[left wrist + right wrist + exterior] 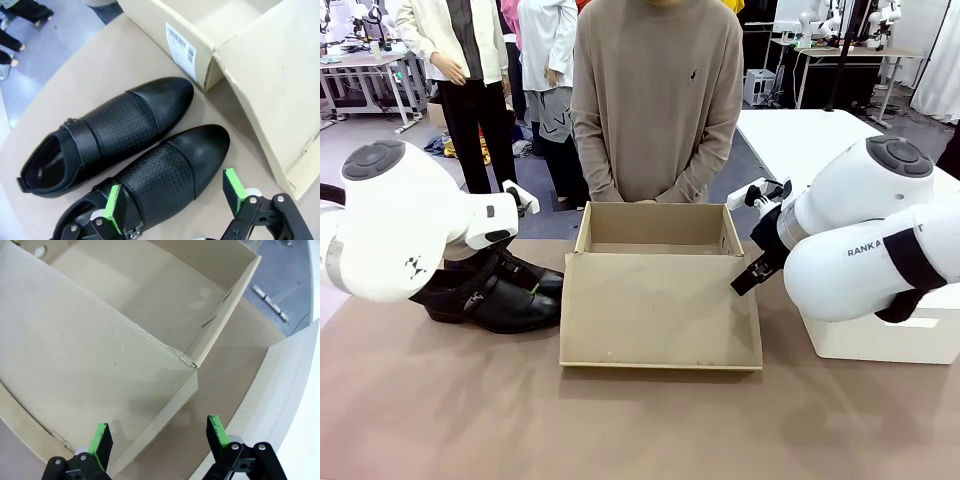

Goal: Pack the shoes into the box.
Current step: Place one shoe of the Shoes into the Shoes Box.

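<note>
The left gripper [174,196] hangs with fingers spread to either side of the near shoe [170,165], one green pad over its strap, the other out beside its toe; the second shoe [120,127] lies just beside it, both toes near the labelled end wall of the box [202,67]. The right gripper [159,432], likewise spread and holding nothing, hovers over a corner of the folded-down lid [75,355]; the white box [280,405] stands close outside it, leaving a narrow lane of table [235,370]; a person [655,100] stands at the open box's far wall.
</note>
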Action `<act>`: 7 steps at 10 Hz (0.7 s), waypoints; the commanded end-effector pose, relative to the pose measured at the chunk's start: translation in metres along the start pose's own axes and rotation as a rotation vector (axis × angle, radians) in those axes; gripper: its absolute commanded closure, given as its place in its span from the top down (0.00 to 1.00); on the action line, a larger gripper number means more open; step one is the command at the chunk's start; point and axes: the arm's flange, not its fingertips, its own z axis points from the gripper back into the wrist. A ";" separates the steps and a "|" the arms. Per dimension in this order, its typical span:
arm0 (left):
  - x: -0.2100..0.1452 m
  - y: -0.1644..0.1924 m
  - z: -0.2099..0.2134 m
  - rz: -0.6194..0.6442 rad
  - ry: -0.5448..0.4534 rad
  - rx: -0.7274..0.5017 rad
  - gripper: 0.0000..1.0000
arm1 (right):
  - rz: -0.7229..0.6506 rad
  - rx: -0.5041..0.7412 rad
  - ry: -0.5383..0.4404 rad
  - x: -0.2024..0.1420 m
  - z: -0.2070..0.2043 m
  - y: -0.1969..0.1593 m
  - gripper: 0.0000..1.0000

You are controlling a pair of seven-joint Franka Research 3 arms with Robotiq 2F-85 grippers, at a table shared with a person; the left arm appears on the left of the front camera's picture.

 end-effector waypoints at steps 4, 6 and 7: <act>0.026 0.003 0.050 -0.057 -0.008 -0.006 1.00 | 0.011 0.034 0.007 0.033 0.055 -0.013 1.00; 0.041 0.006 0.075 -0.106 -0.003 0.003 1.00 | 0.035 0.053 -0.015 0.042 0.083 -0.018 1.00; 0.046 0.009 0.081 -0.111 -0.010 0.011 1.00 | 0.048 0.057 -0.023 0.044 0.091 -0.019 1.00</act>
